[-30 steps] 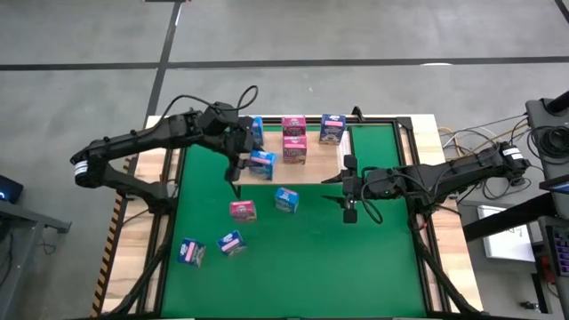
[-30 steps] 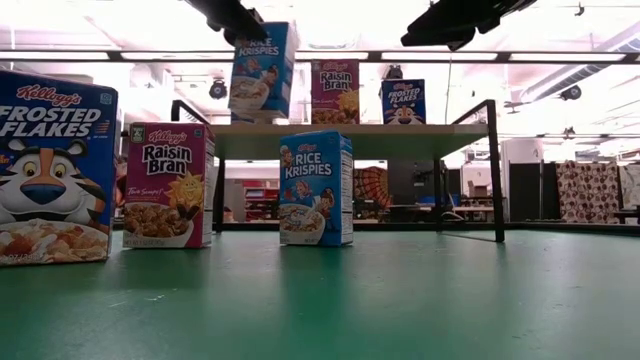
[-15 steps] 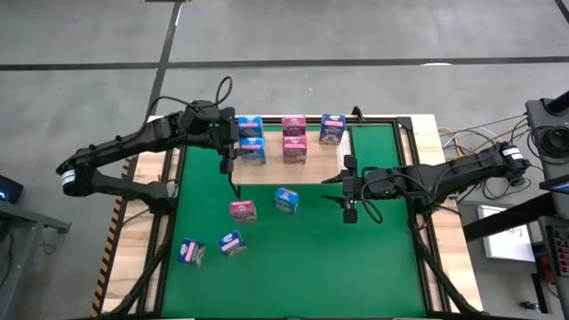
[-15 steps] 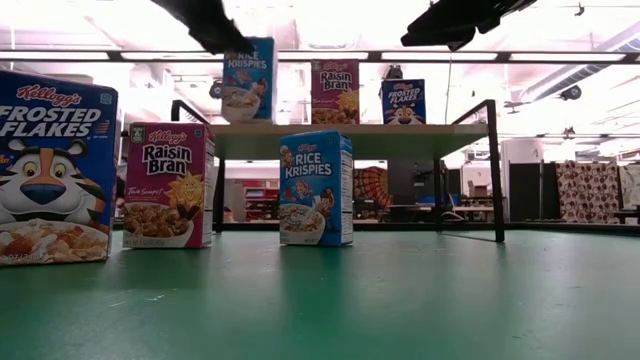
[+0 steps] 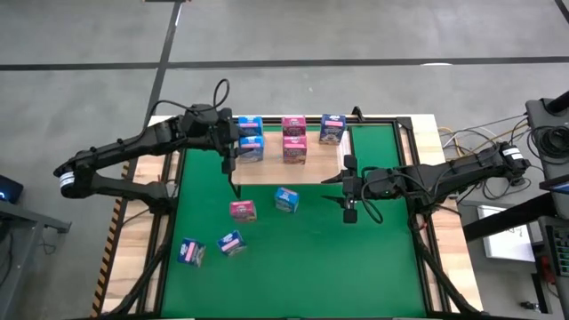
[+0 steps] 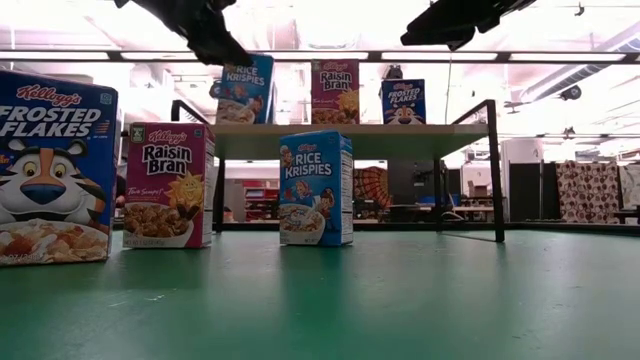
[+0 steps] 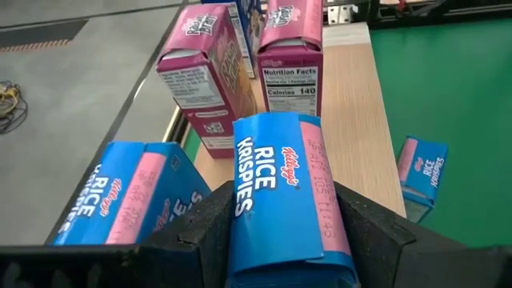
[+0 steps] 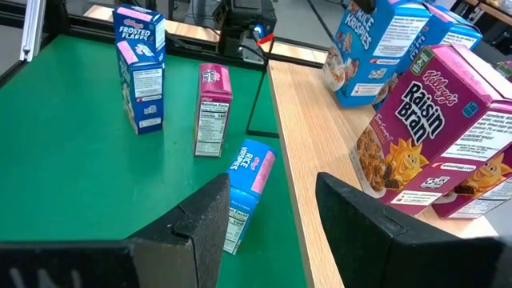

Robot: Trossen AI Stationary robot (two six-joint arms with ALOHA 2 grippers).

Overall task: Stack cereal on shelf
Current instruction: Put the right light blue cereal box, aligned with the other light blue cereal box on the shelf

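1. High view: the left gripper hangs over the flat light-wood shelf with a thin black frame, placing a box beside the others. The right gripper waits over the green mat.
2. Low view: three boxes stand on the mat, not yet stacked.
3. Left wrist view: the fingers are clamped on a light blue Rice Krispies cardboard box, next to a second one.
4. Right wrist view: the fingers stand apart, holding nothing.

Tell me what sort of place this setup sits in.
Probably a robotics lab in an industrial hall: bare concrete floor around the table, cables trailing off its side, and ceiling strip lights over an open room behind the shelf.
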